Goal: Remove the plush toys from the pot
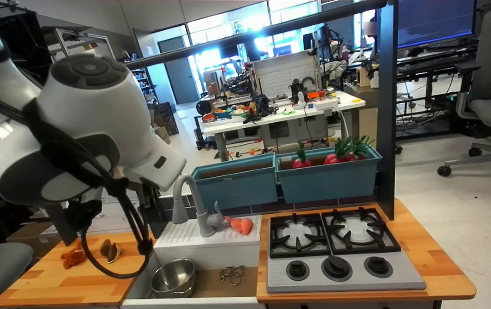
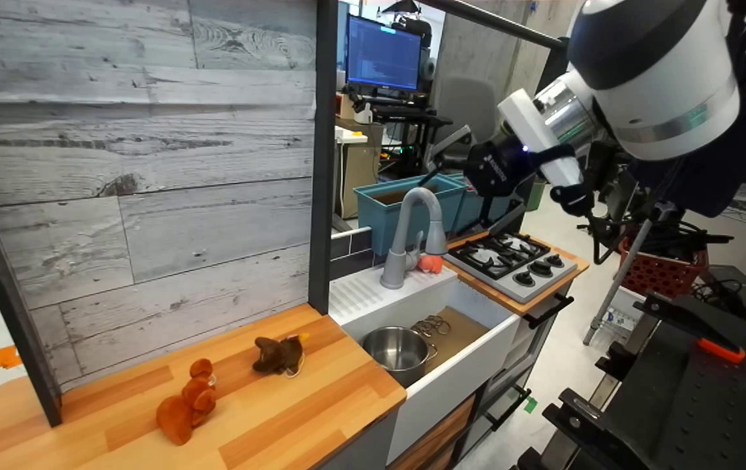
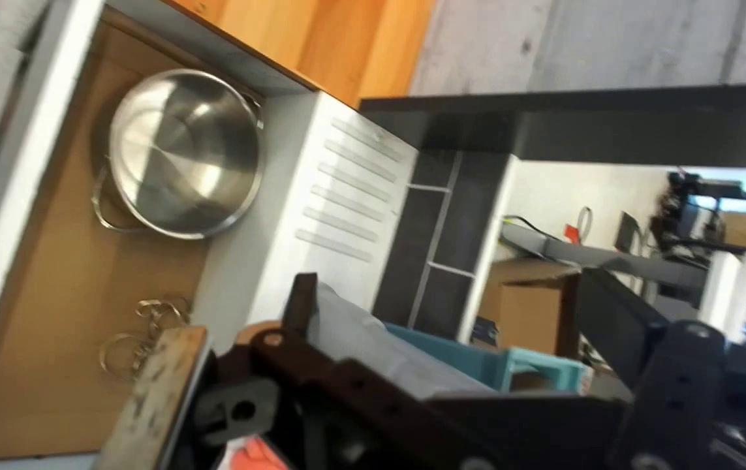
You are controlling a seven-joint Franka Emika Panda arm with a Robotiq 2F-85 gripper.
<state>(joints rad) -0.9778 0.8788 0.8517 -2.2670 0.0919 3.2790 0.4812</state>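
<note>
Wrist view: pot [image 3: 186,153], upper left of gripper [image 2: 446,205], bare inside; jaws wide, holding nothing; orange toy [image 2: 196,397], brown toy [image 2: 277,356] on counter [image 2: 337,385]; removal seemingly complete.

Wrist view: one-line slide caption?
Empty silver pot sits in the white-walled sink, with metal rings lying apart from it.

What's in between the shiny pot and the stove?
Between the pot and the stove, both exterior views show metal rings on the sink's brown floor, then the sink's wall and a strip of wooden counter.
</note>
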